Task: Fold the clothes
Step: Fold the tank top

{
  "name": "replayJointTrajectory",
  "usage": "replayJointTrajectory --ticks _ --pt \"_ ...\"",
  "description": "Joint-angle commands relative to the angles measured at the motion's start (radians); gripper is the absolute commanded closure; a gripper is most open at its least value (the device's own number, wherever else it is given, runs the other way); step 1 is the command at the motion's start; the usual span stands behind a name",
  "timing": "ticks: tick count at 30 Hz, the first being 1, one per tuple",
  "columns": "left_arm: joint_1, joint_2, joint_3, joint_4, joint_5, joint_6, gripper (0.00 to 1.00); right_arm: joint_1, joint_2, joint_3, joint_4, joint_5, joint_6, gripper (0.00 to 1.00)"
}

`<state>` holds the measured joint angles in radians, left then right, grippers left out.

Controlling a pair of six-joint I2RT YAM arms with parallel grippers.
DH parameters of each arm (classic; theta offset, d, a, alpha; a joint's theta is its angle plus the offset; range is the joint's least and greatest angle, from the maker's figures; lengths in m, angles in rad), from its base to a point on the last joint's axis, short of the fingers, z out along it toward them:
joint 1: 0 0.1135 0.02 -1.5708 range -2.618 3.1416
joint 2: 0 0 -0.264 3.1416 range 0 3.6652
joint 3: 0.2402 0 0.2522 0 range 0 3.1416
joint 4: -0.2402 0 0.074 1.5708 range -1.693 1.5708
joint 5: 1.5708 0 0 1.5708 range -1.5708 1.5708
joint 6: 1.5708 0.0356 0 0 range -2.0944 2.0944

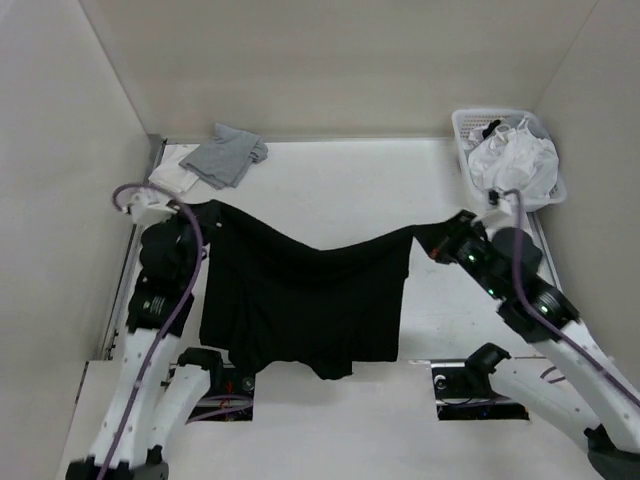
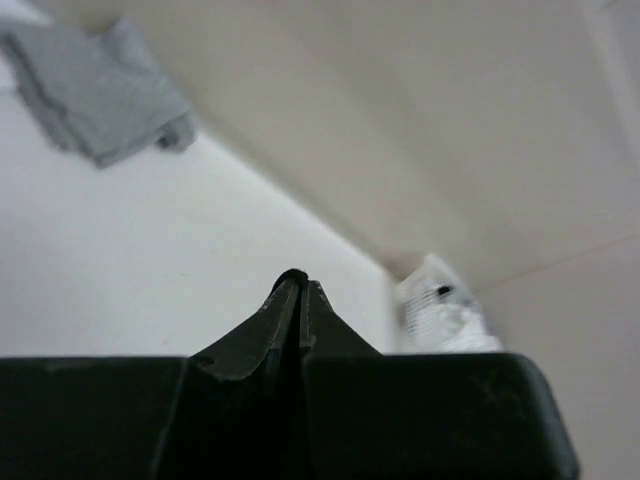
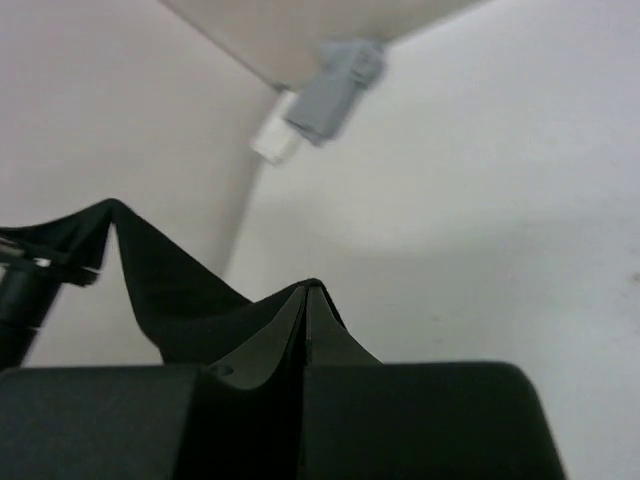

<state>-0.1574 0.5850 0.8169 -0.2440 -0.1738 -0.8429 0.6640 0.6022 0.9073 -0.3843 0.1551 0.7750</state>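
Note:
The clothes (image 1: 300, 300), a black T-shirt, hang spread between my two grippers, with the top edge sagging in the middle and the lower part draping toward the table's near edge. My left gripper (image 1: 203, 208) is shut on the shirt's upper left corner. My right gripper (image 1: 430, 238) is shut on the upper right corner. In the left wrist view the left gripper (image 2: 300, 282) has its jaws pressed together. The right wrist view shows the right gripper (image 3: 308, 290) closed, with black cloth (image 3: 160, 280) stretching away to the left.
A grey garment (image 1: 228, 155) lies at the back left, partly over a white one (image 1: 172, 178). A white basket (image 1: 462, 125) full of white garments (image 1: 512, 165) stands at the back right. Walls enclose the table on three sides.

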Motion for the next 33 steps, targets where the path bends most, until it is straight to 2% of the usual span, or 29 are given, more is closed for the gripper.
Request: replayJointTrajectory --ticks 1,4,7,10,13,16,25,30,33 --pt "0.022 0.191 -0.079 0.069 0.011 0.019 1.00 -0.149 0.179 -0.077 0.146 -0.142 -0.026 0.99" --pt "0.040 0.420 -0.097 0.220 0.002 0.001 1.00 -0.315 0.434 -0.100 0.348 -0.316 -0.002 0.99" --pt "0.058 0.692 -0.010 0.333 -0.007 -0.021 1.00 -0.398 0.727 -0.004 0.484 -0.414 0.021 0.99" --pt "0.088 0.916 0.158 0.371 0.008 -0.025 1.00 -0.458 0.956 0.170 0.493 -0.465 0.026 1.00" --pt "0.101 1.044 0.299 0.354 0.055 -0.028 1.00 -0.496 1.056 0.277 0.467 -0.482 0.029 1.00" --pt "0.098 1.021 0.298 0.364 0.074 -0.025 1.00 -0.510 1.020 0.243 0.476 -0.483 0.026 1.00" --pt "0.097 0.647 -0.177 0.474 0.072 -0.070 0.99 -0.545 0.679 -0.238 0.648 -0.486 0.072 0.99" --pt "0.112 0.491 -0.320 0.468 0.115 -0.062 0.99 -0.542 0.535 -0.395 0.637 -0.483 0.070 0.99" --pt "0.124 0.448 -0.360 0.457 0.135 -0.056 0.99 -0.522 0.467 -0.452 0.621 -0.463 0.079 0.99"
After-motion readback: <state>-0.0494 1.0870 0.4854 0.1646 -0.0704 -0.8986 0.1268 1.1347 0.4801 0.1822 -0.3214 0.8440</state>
